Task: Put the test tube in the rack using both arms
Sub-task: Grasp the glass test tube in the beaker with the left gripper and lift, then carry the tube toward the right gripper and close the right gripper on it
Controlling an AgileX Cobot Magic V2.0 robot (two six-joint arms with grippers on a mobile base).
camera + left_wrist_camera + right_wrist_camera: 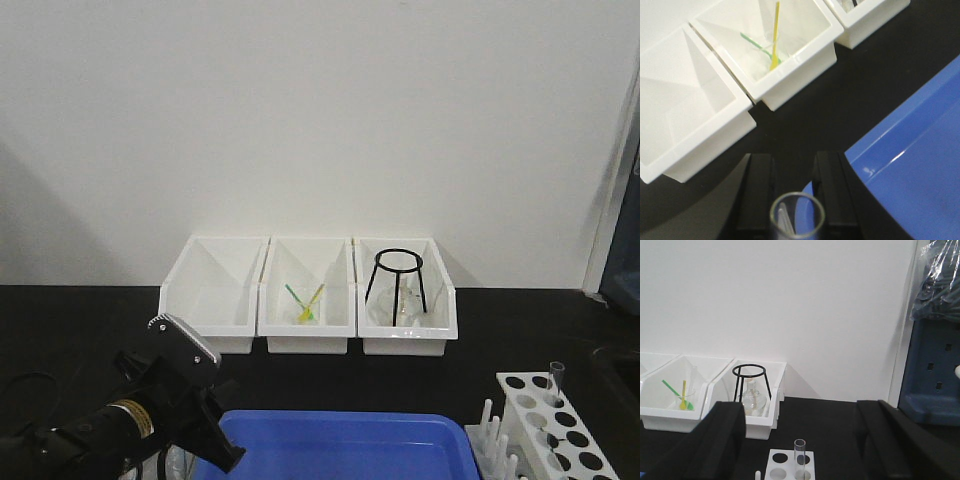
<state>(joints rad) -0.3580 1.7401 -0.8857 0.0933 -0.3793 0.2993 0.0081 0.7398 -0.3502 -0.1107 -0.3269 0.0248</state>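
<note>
A clear test tube (798,195) sits between the black fingers (757,190) of my left gripper (794,157), its open rim facing the wrist camera; the gripper is shut on it. In the front view that gripper (215,450) hangs at the left edge of the blue tray (350,445). A look-alike tube (556,383) stands upright in a back hole of the white rack (515,420) at the lower right. My right gripper (801,410) is open wide above the rack (789,465), with that tube (799,452) between and below its fingers. The front view does not show the right arm.
Three white bins (210,290) line the back wall. The middle one holds green and yellow sticks (305,305); the right one holds a black tripod stand (398,275) over a glass flask. A blue cabinet (935,365) stands at the far right.
</note>
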